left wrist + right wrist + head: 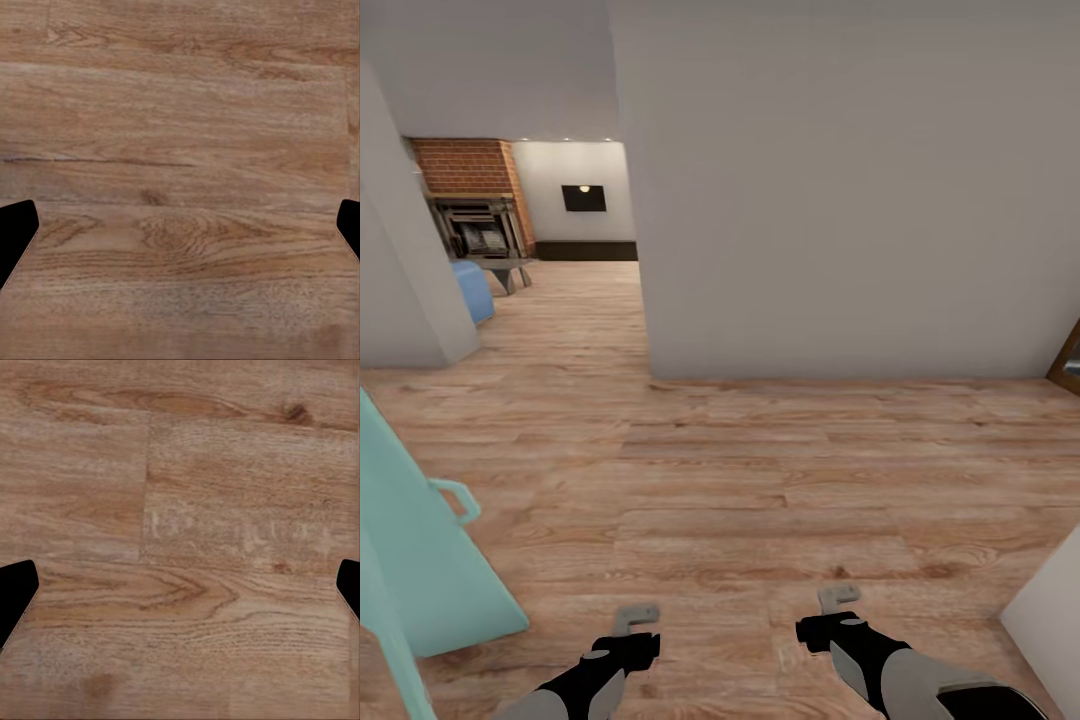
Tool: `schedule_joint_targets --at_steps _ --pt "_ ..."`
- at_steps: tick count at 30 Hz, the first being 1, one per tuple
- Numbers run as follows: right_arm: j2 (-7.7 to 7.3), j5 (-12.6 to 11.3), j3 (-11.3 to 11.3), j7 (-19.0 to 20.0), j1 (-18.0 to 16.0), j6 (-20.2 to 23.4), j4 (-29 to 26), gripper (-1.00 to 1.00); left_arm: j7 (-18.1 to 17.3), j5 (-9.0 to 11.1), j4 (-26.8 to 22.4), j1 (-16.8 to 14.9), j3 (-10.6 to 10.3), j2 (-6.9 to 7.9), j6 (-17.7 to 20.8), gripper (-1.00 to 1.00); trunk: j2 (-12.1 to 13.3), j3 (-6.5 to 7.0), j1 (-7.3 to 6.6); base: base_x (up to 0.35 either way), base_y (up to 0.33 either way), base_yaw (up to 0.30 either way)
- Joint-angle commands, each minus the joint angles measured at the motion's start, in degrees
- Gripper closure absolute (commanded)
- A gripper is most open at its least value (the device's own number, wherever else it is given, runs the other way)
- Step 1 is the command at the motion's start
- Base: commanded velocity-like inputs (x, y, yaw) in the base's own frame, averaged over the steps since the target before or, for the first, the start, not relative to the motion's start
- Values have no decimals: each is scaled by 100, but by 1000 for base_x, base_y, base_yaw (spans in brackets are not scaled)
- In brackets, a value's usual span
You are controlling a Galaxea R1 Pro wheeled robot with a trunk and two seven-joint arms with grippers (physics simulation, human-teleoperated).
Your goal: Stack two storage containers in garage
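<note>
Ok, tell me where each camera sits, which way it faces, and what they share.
Head view: on the robot's head, facing forward and down over the wood floor toward a white wall and a far brick fireplace; both arms show, left hand and right hand.
Left wrist view: by the left hand, looking down at floor planks; dark fingertips at the edges, wide apart.
Right wrist view: by the right hand, the same, fingertips apart.
Shared: all three see the wood floor.

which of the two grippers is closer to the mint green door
The left gripper. It hangs over the wood floor nearer the mint green door at the picture's left edge; the right gripper sits further away.
</note>
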Motion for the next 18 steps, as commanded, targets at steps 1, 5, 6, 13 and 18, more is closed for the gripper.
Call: schedule_joint_targets --at_steps 1,5,6,13,18 --pt "2 15 42 -22 -7 16 9 -100 10 4 8 -4 30 -2 -22 -100 -2 -5 3 345 0 0" --pt "2 15 42 -23 -7 16 9 -100 10 4 7 -2 30 -2 -21 -100 -2 -5 3 345 0 0" --pt "2 17 42 -23 -7 16 9 -100 10 4 8 -4 30 -2 -21 -100 -2 -5 3 345 0 0" --pt "2 17 42 -23 -7 16 9 -100 10 4 9 -2 30 -2 -21 -100 -2 -5 3 345 0 0" --pt "2 15 42 -23 -7 16 9 -100 10 4 10 -3 30 -2 -21 -100 -2 -5 3 345 0 0"
